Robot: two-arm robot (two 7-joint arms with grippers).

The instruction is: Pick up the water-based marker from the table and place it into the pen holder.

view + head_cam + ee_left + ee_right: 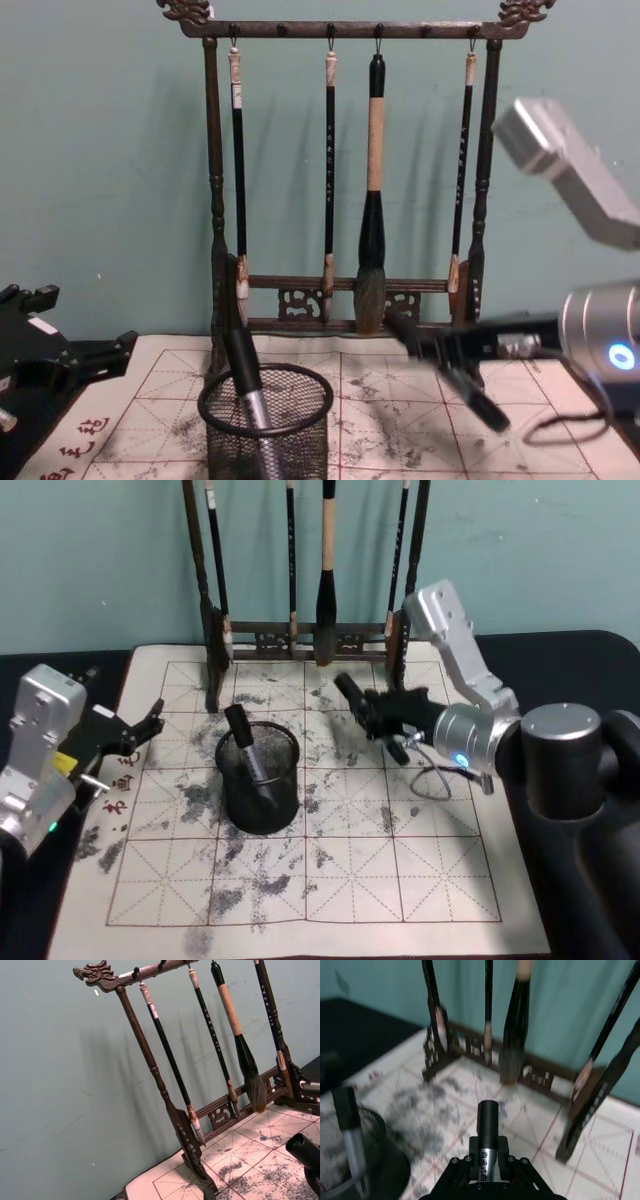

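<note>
We start at the right gripper (385,720), and its fingers are clamped on the marker (350,693), gripping it around the middle of the barrel. The gripper hangs to the right of the holder (262,800) and slightly beyond it.

The marker's long axis runs on a slant. Its black capped end points away from us and leftward, past the far right side of the holder. The other end comes back toward the robot. From the chest we see the capped end higher and the near end dipping lower, with the whole pen at about the height of the holder's rim. In the right wrist view, the cap sticks straight out ahead of the fingers.

Inside the holder we see another marker (243,742), cap up and leaning toward the far left of the rim.

Out to the left of the holder is the left gripper (152,723), its fingers apart and gripping nothing. Behind the holder is the rack (300,635) with its hanging brushes (326,590), and under the holder lies the ink-stained sheet (350,880).
</note>
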